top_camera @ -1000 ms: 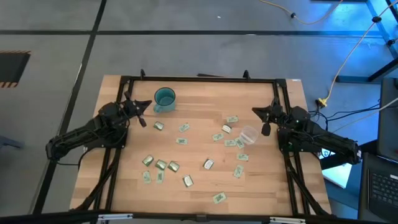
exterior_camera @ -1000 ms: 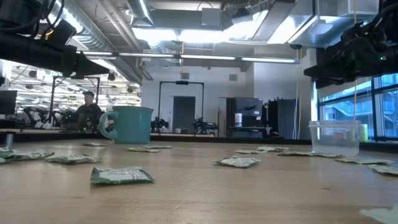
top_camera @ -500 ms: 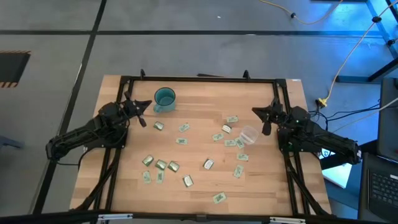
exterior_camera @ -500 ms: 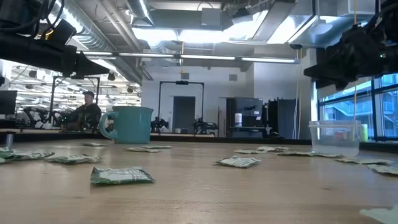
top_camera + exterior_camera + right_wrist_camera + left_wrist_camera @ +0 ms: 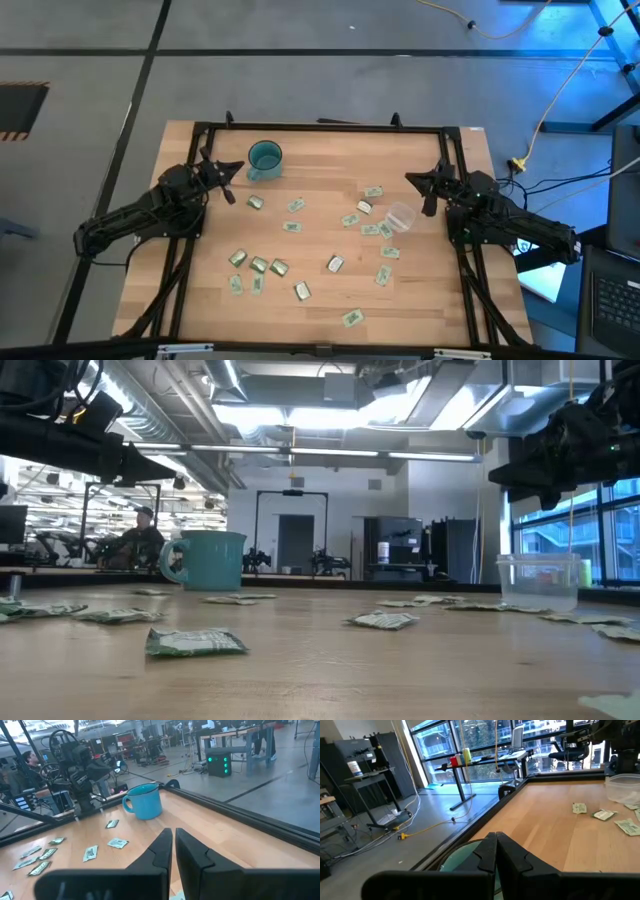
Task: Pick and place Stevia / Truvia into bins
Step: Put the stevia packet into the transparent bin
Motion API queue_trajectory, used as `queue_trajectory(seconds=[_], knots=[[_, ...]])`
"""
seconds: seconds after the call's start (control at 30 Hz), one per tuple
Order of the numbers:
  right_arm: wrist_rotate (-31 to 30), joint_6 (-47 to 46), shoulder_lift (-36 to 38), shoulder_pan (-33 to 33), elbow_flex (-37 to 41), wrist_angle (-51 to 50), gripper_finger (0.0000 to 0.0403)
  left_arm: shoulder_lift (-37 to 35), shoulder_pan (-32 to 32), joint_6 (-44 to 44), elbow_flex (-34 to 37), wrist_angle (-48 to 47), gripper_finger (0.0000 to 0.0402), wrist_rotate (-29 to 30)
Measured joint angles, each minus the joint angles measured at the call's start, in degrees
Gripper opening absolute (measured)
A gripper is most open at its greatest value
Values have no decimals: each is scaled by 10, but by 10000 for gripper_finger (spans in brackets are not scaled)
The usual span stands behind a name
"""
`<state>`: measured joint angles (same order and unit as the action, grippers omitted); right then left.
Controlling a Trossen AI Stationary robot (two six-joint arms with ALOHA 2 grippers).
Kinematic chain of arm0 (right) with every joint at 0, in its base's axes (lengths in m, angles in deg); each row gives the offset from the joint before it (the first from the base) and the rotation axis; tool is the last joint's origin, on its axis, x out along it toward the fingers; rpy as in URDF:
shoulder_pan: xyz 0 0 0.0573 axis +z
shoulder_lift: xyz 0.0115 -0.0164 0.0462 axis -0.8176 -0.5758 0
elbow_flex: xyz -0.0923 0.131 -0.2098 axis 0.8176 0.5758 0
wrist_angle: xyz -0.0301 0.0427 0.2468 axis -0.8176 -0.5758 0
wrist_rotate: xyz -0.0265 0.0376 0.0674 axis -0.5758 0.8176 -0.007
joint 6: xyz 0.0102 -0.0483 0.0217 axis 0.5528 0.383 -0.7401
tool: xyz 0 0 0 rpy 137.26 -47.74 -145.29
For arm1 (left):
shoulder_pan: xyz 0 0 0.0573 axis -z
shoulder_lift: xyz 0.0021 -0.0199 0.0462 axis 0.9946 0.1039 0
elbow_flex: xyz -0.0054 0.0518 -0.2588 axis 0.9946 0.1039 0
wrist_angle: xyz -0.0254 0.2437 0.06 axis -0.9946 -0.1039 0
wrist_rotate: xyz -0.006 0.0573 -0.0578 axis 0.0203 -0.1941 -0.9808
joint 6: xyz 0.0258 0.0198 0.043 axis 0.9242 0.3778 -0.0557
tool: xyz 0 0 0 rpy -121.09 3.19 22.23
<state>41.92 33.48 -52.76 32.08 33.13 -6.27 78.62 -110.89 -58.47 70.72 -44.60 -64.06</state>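
In the left wrist view the closed left gripper [image 5: 495, 851] hides most of the teal cup [image 5: 462, 856], the clear cup [image 5: 626, 787] is cut by the edge, and print on the sachets [image 5: 292, 227] is unreadable.

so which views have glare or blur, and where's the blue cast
Low view: ceiling lights blow out to white, and the nearest sachet is soft. High view: even light on the table, blue cast along the floor at right. Left wrist view: bright windows, and the claw up close looks blurred.
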Motion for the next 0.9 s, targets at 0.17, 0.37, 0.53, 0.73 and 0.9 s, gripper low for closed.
queue_trajectory(seconds=[0.17,0.37,0.53,0.73,0.9], knots=[[0,1,0,0,0,0,28,0,0,0,0,0,4,0],[0,0,0,0,0,0,28,0,0,0,0,0,4,0],[0,-1,0,0,0,0,28,0,0,0,0,0,4,0],[0,-1,0,0,0,0,28,0,0,0,0,0,4,0],[0,-2,0,0,0,0,28,0,0,0,0,2,4,-7]])
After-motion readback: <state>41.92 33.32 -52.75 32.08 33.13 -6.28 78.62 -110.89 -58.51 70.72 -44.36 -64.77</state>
